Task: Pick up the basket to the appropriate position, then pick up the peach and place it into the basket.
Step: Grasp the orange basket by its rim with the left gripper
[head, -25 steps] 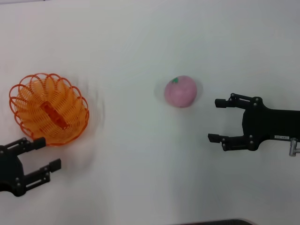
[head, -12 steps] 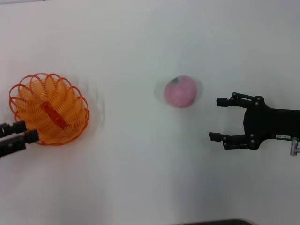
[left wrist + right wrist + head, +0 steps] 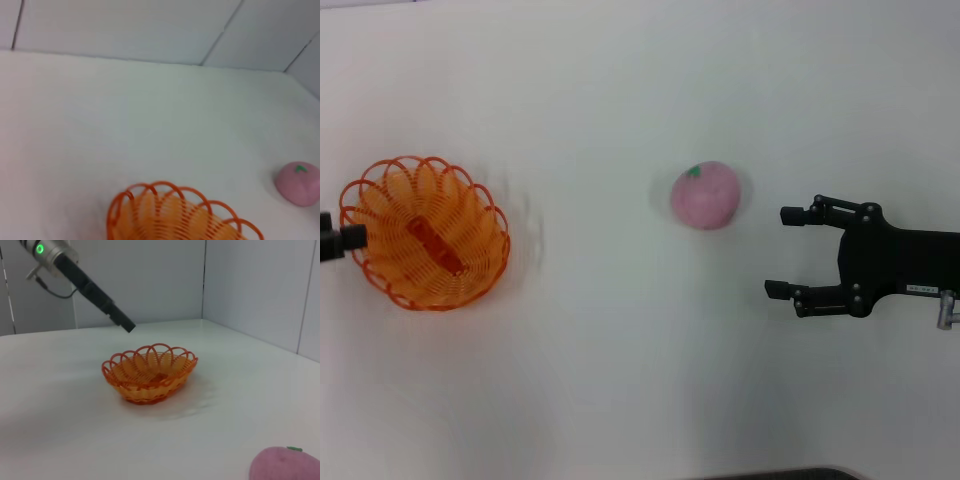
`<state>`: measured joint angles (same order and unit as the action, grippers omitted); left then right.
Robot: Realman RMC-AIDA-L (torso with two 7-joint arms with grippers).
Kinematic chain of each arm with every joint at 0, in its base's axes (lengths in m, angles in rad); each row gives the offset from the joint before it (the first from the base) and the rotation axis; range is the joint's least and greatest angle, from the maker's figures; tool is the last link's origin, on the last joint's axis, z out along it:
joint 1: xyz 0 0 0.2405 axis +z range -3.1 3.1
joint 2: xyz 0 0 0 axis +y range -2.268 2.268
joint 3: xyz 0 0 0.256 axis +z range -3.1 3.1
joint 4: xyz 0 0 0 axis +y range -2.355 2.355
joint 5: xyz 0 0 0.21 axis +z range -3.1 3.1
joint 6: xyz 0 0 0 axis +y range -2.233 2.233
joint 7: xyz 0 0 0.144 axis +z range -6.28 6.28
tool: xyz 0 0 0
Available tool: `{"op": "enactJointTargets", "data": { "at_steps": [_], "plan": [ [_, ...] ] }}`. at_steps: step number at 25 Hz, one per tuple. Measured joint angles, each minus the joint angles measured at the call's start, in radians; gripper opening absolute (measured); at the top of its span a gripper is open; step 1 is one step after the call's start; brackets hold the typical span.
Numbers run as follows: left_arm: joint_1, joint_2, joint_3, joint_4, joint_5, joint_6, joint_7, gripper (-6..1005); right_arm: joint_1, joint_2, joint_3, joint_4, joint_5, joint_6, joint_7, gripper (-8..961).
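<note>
Right claw point(image 3: 783, 252) (agape), peach point(image 3: 705, 195) just beyond

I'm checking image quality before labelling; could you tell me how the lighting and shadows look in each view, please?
Head view: even, soft light, only faint shadows beside the basket and peach. Left wrist view: soft light, basket cut off by the frame edge. Right wrist view: a pale shadow on the table beside the basket; the left gripper reads dark against the wall.

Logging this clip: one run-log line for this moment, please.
left gripper: beside basket, no grasp | right gripper: open, short of peach | peach: on table, outside basket | basket: empty
</note>
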<state>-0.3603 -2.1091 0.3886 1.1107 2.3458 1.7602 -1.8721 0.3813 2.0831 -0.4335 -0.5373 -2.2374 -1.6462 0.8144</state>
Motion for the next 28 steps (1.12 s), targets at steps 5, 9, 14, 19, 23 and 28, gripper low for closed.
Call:
{"op": "enactJointTargets", "data": {
  "at_steps": [5,9,14,19,23,28],
  "plan": [
    [-0.047,-0.008,0.146,0.123,0.066,-0.038,-0.098,688,0.004,0.000,-0.001,0.000,0.000,0.002,0.000,912],
    [-0.133,0.004,0.262,0.149,0.154,-0.073,-0.144,688,0.005,0.000,-0.002,0.003,0.002,0.004,0.000,912],
    [-0.224,0.009,0.302,0.147,0.252,-0.085,-0.154,688,0.004,0.000,0.001,0.003,0.000,0.005,0.000,912],
    [-0.300,0.008,0.375,0.119,0.362,-0.124,-0.165,688,-0.003,0.000,0.003,0.003,0.001,0.005,0.000,913],
    [-0.351,0.010,0.400,0.071,0.432,-0.163,-0.167,688,-0.004,0.000,0.004,0.003,0.001,0.007,0.000,913],
    [-0.411,0.026,0.421,-0.030,0.500,-0.216,-0.178,688,-0.005,0.000,0.004,0.002,0.001,0.007,0.000,913]
  ]
}}
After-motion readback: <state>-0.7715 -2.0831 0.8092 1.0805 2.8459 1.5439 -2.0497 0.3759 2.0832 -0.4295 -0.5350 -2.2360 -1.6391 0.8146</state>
